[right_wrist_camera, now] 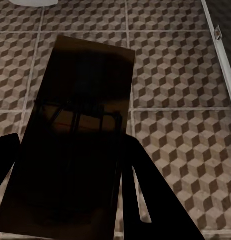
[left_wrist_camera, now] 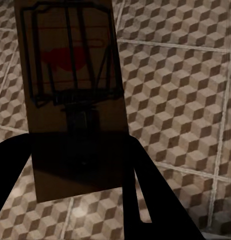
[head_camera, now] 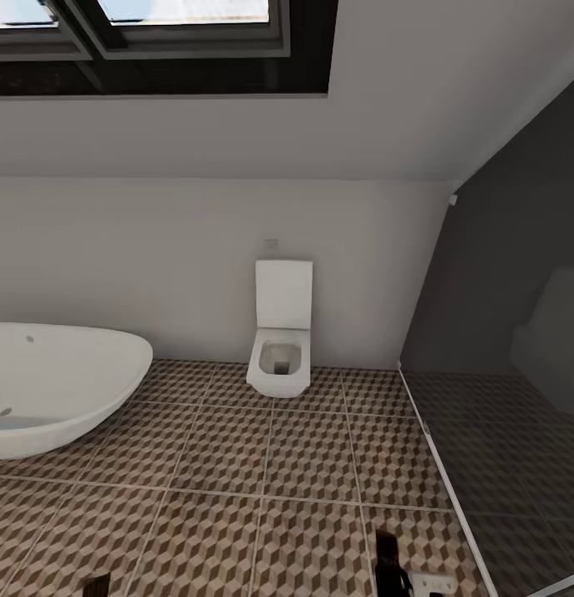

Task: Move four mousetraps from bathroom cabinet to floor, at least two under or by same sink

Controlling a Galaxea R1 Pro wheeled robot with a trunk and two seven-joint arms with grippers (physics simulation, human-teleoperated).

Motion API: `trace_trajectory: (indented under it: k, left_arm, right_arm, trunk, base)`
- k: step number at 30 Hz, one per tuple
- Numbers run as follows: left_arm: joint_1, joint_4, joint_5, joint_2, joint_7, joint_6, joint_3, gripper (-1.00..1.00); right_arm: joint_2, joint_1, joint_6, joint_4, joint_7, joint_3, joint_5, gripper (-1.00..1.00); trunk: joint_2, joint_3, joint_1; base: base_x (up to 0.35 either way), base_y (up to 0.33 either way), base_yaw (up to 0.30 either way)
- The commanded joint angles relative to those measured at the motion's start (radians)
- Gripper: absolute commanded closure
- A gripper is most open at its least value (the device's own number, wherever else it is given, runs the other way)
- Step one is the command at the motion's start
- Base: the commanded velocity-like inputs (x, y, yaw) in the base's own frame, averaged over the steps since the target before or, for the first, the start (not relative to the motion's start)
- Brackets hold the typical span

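Left wrist view showed a tan mousetrap — dark wire, red spot — clamped in the left gripper; the right gripper gripped another trap above the floor.

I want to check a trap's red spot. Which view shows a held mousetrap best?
The left wrist view: the left claw holds a mousetrap, wire frame and red spot clear. The right wrist view shows another mousetrap, heavily shadowed.
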Motion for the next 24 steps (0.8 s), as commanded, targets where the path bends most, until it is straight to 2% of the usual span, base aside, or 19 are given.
trace_trajectory:
  k: [1,4,10,24]
  left_arm:
    - [-0.001,0.006,0.006,0.000,-0.006,-0.007,-0.009,1.00]
    - [-0.001,0.016,0.006,-0.004,-0.031,-0.012,-0.008,1.00]
    - [-0.001,0.022,0.006,-0.018,-0.042,-0.014,-0.007,1.00]
    - [-0.001,0.024,0.006,-0.019,-0.044,-0.016,-0.008,1.00]
  right_arm:
    - [-0.001,-0.001,-0.005,0.003,-0.007,0.009,-0.011,1.00]
    - [-0.001,-0.001,-0.005,0.006,-0.007,0.009,-0.011,1.00]
    - [0.000,-0.001,-0.006,0.008,-0.007,0.008,-0.010,1.00]
    - [0.000,-0.001,-0.010,0.008,-0.009,0.007,-0.012,1.00]
  trunk:
    - [-0.002,-0.002,0.001]
    - [-0.002,-0.002,0.001]
    - [-0.002,-0.002,0.001]
    - [-0.002,-0.002,0.001]
  base:
    - [0.000,0.000,0.000]
    - [0.000,0.000,0.000]
    - [0.000,0.000,0.000]
    - [0.000,0.000,0.000]
